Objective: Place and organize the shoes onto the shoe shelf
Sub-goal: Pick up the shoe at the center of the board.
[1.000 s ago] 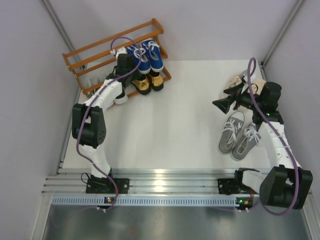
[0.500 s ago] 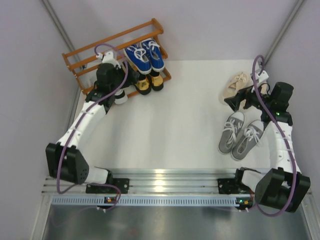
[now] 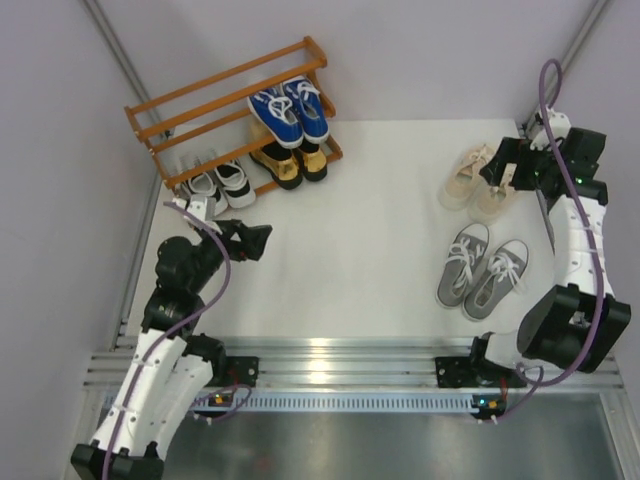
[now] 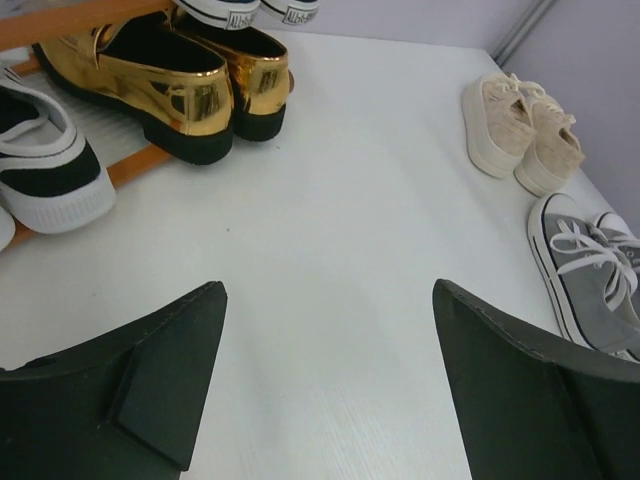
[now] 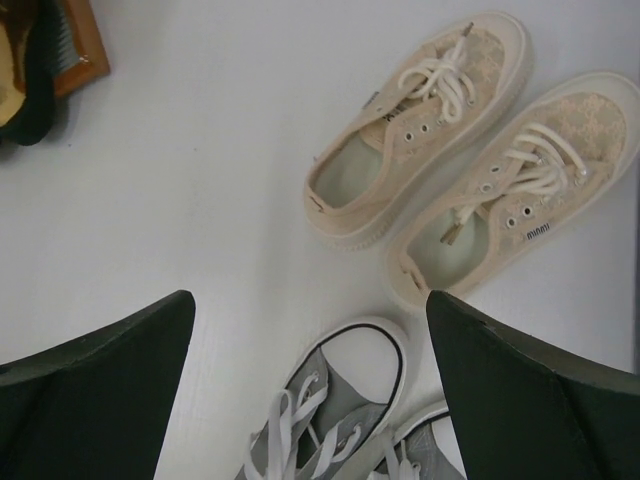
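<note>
The shoe shelf [image 3: 313,47] stands at the back left. Blue sneakers [image 3: 290,112] sit on the upper tier. Gold loafers [image 3: 288,165] and black-and-white sneakers [image 3: 220,183] rest on the lowest one. On the table to the right lie beige lace-ups [image 3: 478,180] and grey sneakers [image 3: 482,275]. My left gripper [image 3: 256,241] hangs open and empty in front of the shelf, off the gold loafers [image 4: 170,85]. My right gripper [image 3: 498,166] is open and empty over the beige lace-ups [image 5: 440,130], with a grey sneaker's toe [image 5: 355,375] between its fingers in the right wrist view.
Grey walls close in the white table on the left, back and right. The arms' rail [image 3: 330,355] runs along the near edge. A shelf corner [image 5: 80,45] shows at the top left of the right wrist view.
My left gripper opened and drew back from the shelf toward the near left, leaving the black-and-white sneakers on the lowest tier. The right arm swung back and right, over the beige lace-ups.
</note>
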Robot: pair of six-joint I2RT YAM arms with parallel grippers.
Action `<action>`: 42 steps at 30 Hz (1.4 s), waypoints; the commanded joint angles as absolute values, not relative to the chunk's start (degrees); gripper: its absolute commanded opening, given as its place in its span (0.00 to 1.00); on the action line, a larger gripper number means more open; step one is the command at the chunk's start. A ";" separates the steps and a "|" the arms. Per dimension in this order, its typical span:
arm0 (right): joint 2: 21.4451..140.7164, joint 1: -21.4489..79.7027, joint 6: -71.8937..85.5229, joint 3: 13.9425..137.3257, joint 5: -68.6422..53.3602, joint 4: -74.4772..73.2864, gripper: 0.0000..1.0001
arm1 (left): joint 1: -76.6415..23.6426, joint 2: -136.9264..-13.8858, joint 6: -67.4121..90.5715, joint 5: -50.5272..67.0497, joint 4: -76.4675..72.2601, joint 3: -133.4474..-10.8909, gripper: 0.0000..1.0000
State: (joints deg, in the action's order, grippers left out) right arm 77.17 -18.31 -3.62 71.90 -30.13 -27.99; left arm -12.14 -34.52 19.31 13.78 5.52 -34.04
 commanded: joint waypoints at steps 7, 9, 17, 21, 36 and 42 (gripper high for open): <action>87.97 -18.98 -3.51 79.10 -14.60 -33.40 0.99 | -12.13 -23.91 17.05 19.34 1.93 -27.16 0.91; 90.17 -19.07 -4.65 79.19 -11.70 -32.79 0.99 | -12.13 -24.26 17.23 19.95 2.20 -27.25 0.91; 96.85 -19.51 -14.31 85.24 -20.17 -34.35 0.97 | -12.13 -24.96 17.40 20.39 3.51 -27.51 0.90; 98.69 -18.46 -15.21 88.59 -23.38 -33.93 0.95 | -12.13 -25.14 17.23 20.21 4.04 -27.42 0.90; 114.25 -8.53 -13.45 98.97 -7.13 -31.47 0.90 | -12.13 -26.45 16.61 20.30 4.22 -27.25 0.90; 116.98 -6.77 -13.80 98.96 -2.64 -30.41 0.81 | -12.13 -26.54 16.87 21.09 4.22 -27.25 0.90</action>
